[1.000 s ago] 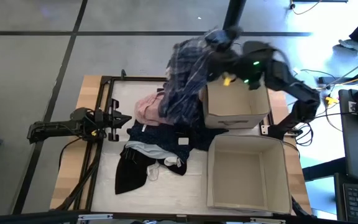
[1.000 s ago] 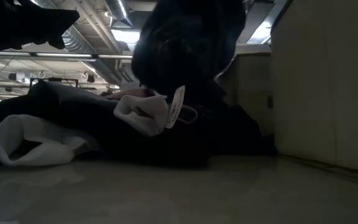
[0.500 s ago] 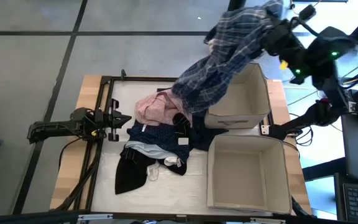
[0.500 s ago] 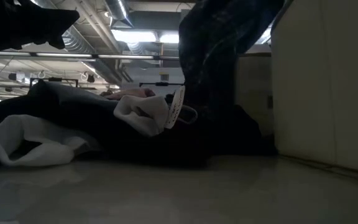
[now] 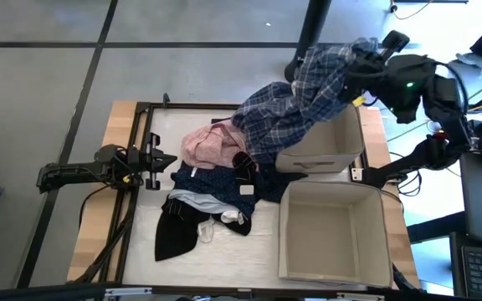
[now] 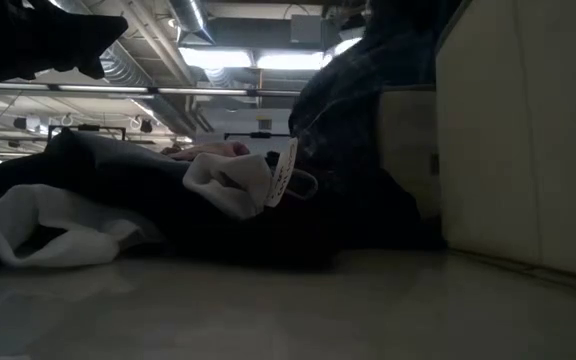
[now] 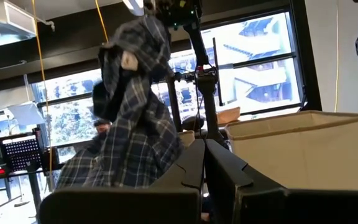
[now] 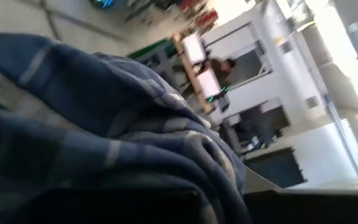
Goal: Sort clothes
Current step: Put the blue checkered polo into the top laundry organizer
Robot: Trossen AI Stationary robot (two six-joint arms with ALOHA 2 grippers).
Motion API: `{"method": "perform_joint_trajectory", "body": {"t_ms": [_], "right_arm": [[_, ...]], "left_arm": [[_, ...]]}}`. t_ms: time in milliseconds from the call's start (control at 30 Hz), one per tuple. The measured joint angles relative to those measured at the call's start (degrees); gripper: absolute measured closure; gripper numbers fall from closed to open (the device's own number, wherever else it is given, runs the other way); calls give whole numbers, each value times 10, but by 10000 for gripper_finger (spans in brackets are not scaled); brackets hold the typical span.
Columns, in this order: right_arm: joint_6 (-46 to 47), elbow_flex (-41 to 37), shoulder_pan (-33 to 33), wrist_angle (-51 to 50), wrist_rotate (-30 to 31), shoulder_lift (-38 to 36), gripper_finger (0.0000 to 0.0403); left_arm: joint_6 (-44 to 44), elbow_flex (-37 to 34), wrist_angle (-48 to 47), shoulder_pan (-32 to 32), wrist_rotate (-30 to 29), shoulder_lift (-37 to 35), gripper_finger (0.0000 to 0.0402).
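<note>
Clothes are mostly in a heap on the wooden table [image 5: 99, 209]: a pink crumpled fabric piece [image 5: 207, 144], a dark navy dotted garment [image 5: 216, 181], a flat black cloth piece [image 5: 176, 237] and small white socks [image 5: 230, 217]. One blue-white plaid cotton shirt [image 5: 295, 113] hangs from the right hand [image 5: 365, 57], which is clamped on its upper part, high above the far beige cardboard box [image 5: 329, 142].

The shirt's lower part lies over the near rim of this box and reaches down to the heap, so it seems to touch the pink piece. If the hand lets go now, I think the shirt may fall half outside, across the rim, because most of its cloth is not over the opening. The long tail could also drag the pink piece, or push the light box.

The far box shows nothing inside, as far as the shirt lets me see. The near beige cardboard box [image 5: 335, 234] also shows only a bare floor.

The left hand [image 5: 159, 159] waits at the table's left side, its fingers together.
</note>
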Motion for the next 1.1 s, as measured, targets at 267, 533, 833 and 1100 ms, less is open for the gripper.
{"method": "perform_joint_trajectory", "body": {"t_ms": [267,533,833,1100], "right_arm": [[188,-46,0,-211,27,-7,398],[256,-235,0,-219,47,-46,397],[293,-457,-12,-169,29,-55,397],[277,-528,-12,-131,-17,-23,389]], "left_arm": [[7,0,0,0,0,0,396],[13,0,0,0,0,0,396],[17,0,1,0,0,0,396],[18,0,1,0,0,0,396]]}}
